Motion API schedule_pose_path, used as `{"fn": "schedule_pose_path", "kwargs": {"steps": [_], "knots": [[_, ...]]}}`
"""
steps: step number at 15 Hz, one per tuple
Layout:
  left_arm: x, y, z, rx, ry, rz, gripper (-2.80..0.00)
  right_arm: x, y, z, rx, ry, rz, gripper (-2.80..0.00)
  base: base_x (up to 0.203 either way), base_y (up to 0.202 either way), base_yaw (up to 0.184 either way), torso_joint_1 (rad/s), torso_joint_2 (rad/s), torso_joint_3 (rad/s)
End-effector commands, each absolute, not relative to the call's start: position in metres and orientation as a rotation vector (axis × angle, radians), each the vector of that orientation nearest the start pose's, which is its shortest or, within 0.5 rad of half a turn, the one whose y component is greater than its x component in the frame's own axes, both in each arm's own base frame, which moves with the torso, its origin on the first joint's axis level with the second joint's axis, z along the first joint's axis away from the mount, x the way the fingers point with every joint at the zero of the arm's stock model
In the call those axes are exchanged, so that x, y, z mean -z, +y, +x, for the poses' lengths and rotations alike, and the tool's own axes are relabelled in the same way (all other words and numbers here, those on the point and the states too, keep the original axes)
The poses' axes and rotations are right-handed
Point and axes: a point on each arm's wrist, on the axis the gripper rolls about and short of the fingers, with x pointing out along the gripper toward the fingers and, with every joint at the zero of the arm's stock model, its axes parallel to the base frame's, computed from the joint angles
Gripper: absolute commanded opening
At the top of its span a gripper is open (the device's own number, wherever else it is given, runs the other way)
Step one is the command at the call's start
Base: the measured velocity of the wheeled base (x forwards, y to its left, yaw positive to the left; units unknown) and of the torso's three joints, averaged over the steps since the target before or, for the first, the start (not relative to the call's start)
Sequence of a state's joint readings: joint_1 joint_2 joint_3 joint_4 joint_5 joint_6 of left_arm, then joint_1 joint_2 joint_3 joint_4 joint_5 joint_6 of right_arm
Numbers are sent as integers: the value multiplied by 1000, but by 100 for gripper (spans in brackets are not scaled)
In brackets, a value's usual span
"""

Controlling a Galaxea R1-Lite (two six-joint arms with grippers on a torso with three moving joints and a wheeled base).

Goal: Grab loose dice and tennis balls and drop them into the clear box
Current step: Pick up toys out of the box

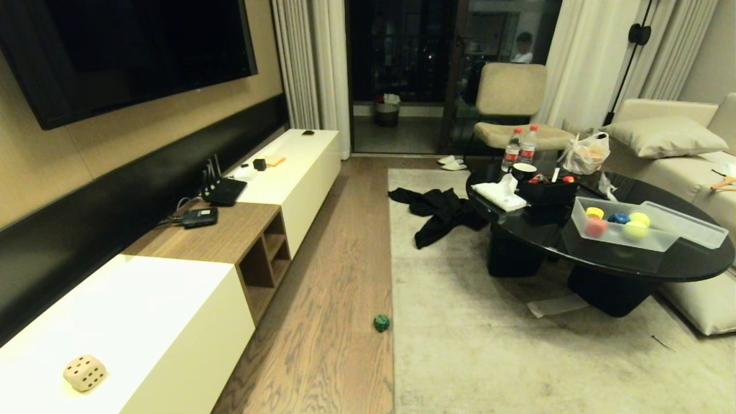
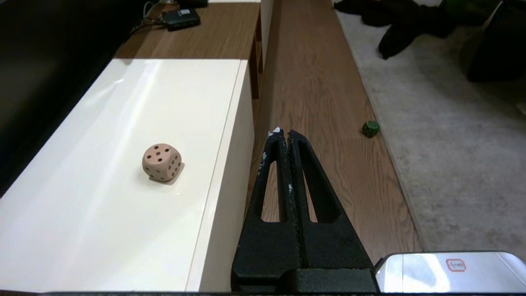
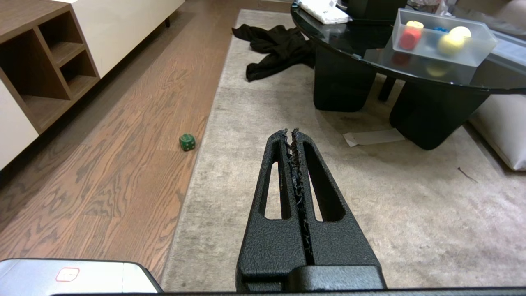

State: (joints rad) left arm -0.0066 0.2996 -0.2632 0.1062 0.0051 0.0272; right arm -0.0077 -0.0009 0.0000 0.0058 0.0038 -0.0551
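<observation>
Your left gripper [image 2: 286,132] has its two black fingers pressed together with nothing between them, held above the wood floor [image 2: 320,102] just beside the front edge of the white cabinet [image 2: 102,213]. Your right gripper [image 3: 290,132] is likewise closed and empty, hanging over the grey rug [image 3: 411,213]; neither arm shows in the head view. You have a tan die [image 1: 85,372] with dark pips sitting alone on the cabinet's white top [image 1: 132,322], near its close end. You also have a green die [image 1: 381,322] lying on the floor right at the rug's edge, well apart from the cabinet and from the black round table [image 1: 678,261]. On that table stands the clear box [image 1: 618,238], and inside it you can see a red die [image 1: 595,226], a yellow die [image 1: 594,212], a blue die [image 1: 618,218] and two tennis balls [image 1: 635,229]. Its lid [image 1: 687,224] lies on the table at the box's right side. A black garment [image 1: 437,210] lies crumpled on the rug beside the table.
</observation>
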Motion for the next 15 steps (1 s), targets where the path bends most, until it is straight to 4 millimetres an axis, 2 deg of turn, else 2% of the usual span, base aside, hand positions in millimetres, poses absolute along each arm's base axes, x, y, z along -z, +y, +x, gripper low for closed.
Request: {"fn": "schedule_pose_path", "kwargs": {"steps": [1,5,7,9,12,15], "knots": [[-166,0,26,5,290,30,-280,-75,0,-23,3,6,-55,-280,0,0,0,0,0,0],[-199,1,85,-12,374,35,-280,-75,0,-23,3,6,-55,-280,0,0,0,0,0,0],[-212,9,119,-43,397,62,-280,-75,0,-23,2,6,-55,-280,0,0,0,0,0,0],[-221,21,143,-57,397,88,-280,-75,0,-23,3,6,-55,-280,0,0,0,0,0,0],[-212,41,170,-44,470,106,-280,-75,0,-23,3,6,-47,-280,0,0,0,0,0,0],[-196,62,185,-49,550,132,-280,-75,0,-23,4,6,-46,-280,0,0,0,0,0,0]]}}
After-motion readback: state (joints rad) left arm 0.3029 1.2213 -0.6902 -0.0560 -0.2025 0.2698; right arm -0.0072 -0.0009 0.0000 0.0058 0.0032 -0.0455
